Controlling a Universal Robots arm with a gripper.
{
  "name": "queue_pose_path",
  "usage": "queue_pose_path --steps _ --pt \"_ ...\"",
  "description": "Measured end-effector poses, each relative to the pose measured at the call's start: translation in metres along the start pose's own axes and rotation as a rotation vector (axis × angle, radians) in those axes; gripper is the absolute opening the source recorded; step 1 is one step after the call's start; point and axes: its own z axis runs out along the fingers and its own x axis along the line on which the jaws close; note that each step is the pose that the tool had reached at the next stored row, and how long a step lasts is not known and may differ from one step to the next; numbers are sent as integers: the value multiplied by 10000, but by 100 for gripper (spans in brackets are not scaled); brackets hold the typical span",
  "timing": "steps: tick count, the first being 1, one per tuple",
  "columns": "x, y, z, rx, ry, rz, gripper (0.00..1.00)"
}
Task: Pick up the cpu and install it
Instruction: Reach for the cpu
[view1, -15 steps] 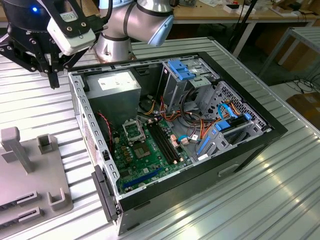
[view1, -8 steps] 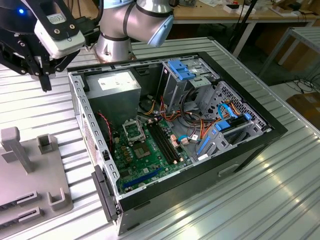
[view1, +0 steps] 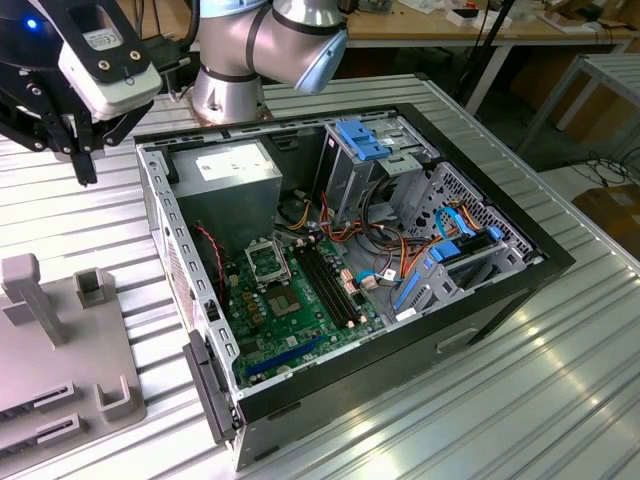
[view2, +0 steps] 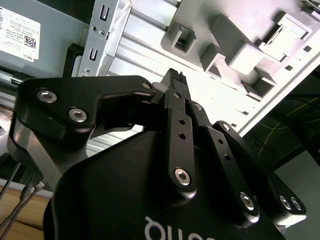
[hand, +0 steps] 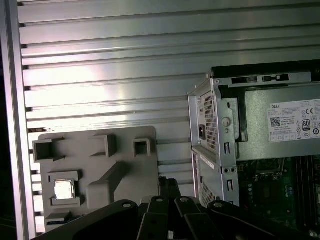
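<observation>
Hanging at the far end of the exterior view's left, the gripper (view1: 85, 168) points down over the ribbed metal table (view1: 560, 400), fingers drawn together and holding no part. It sits just outside the far-left corner of the open computer case (view1: 500, 300). The arm (view1: 260, 45) stands behind the case, at the far side. Inside the case lie the green motherboard (view1: 290, 320), the silver-framed socket (view1: 268, 262) toward its far end, and beyond that the grey power supply (view1: 235, 170). A grey fixture (view1: 60, 345) lies on the table at the exterior view's near left, well apart from the gripper. In the second wrist view the black linkages of the gripper (view2: 173, 75) converge to one narrow tip, the fingers meeting; past them are the fixture (view2: 240, 47) with its raised blocks and a corner of the power supply (view2: 45, 40). In the first wrist view the cpu (hand: 64, 189) rests flat, pale metal top up, in a square recess of the fixture (hand: 120, 150). The gripper (hand: 168, 183) is over the table between fixture and computer case (hand: 215, 125), apart from the cpu and touching neither. Power supply (hand: 270, 135) and motherboard (hand: 272, 197) show within the case.
</observation>
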Motion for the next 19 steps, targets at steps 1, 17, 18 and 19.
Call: queue_pose_path --steps 1,17,18,19 --pt "0 0 0 -1 -1 0 11" --pt "96 -7 1 0 0 0 11" --pt "106 -8 1 -1 -1 0 11" --pt "119 -9 1 -1 -1 -1 11"
